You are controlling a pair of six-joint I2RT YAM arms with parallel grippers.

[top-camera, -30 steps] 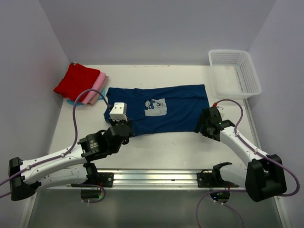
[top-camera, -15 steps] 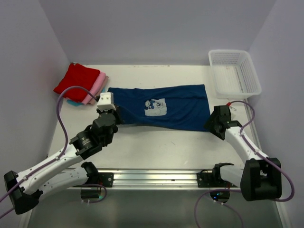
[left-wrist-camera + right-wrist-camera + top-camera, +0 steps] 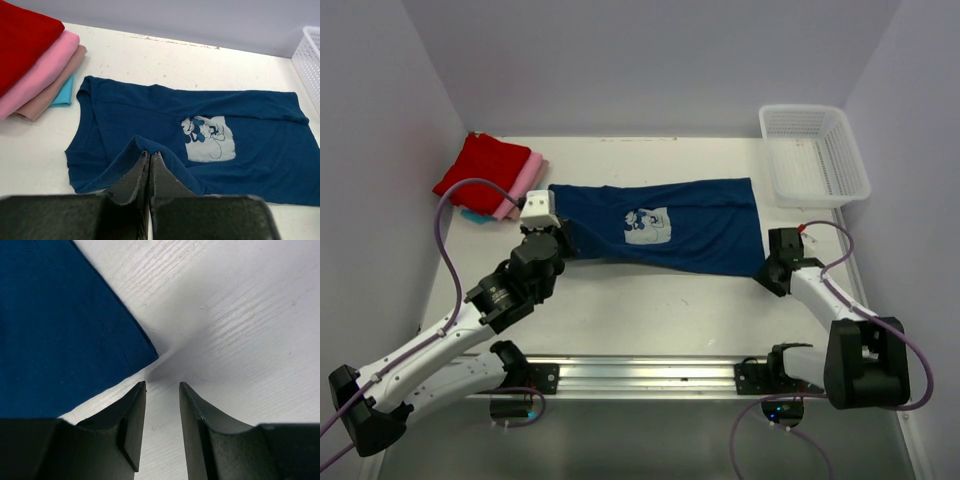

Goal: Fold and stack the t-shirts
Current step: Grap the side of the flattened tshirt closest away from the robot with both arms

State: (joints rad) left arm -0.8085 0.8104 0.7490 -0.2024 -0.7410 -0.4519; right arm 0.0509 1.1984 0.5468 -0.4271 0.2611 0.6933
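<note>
Left gripper [image 3: 149,159] clamped a fold of the navy blue cloth t-shirt [image 3: 260,150] near its left end; right gripper [image 3: 162,386] stood with jaws apart beside its corner.

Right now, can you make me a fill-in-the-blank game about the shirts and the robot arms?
1. The top shirt on the folded stack is ____.
2. The left gripper is shut on the near edge of the big ____ t-shirt with the cartoon print.
3. The white basket sits at the far ____ corner of the table.
4. The right gripper has its jaws apart and holds ____.

Missing words: red, blue, right, nothing.
</note>
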